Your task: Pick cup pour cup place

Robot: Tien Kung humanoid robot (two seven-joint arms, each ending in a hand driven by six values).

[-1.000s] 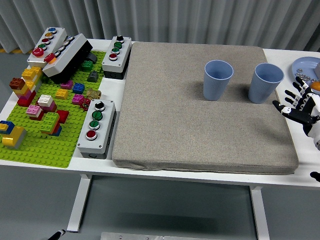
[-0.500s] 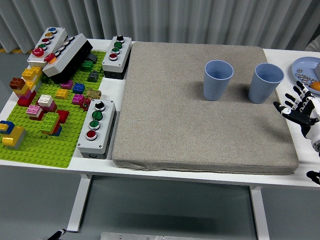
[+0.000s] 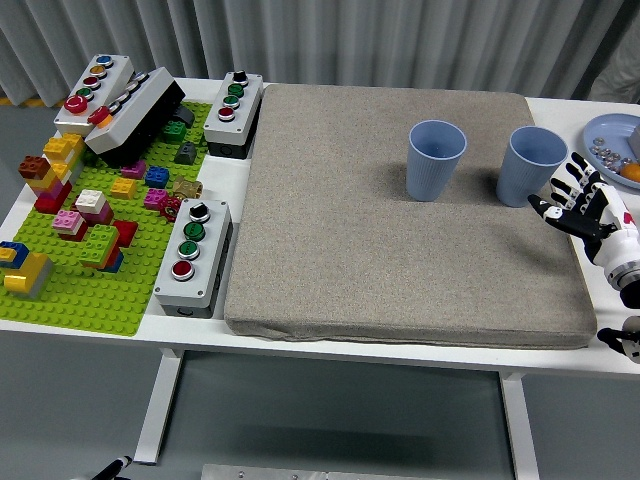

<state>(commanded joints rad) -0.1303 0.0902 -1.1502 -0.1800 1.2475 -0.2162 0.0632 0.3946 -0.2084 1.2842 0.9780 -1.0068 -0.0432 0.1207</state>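
Note:
Two blue cups stand upright on the grey mat (image 3: pixel 400 250): the left cup (image 3: pixel 435 160) near the mat's middle back, the right cup (image 3: pixel 530 166) near its right edge. My right hand (image 3: pixel 572 200) is just right of and slightly nearer than the right cup, fingers spread, holding nothing and apart from the cup. What the cups hold is hidden from this angle. My left hand is out of the picture except for a fingertip at the bottom left.
A blue plate (image 3: pixel 612 135) with small items sits at the far right behind my hand. Left of the mat are button boxes (image 3: pixel 196 250) (image 3: pixel 234 112) and a green baseplate (image 3: pixel 90 250) with several toy bricks.
My right hand has moved left and a little farther in, closing on the right cup. The cups have stayed put.

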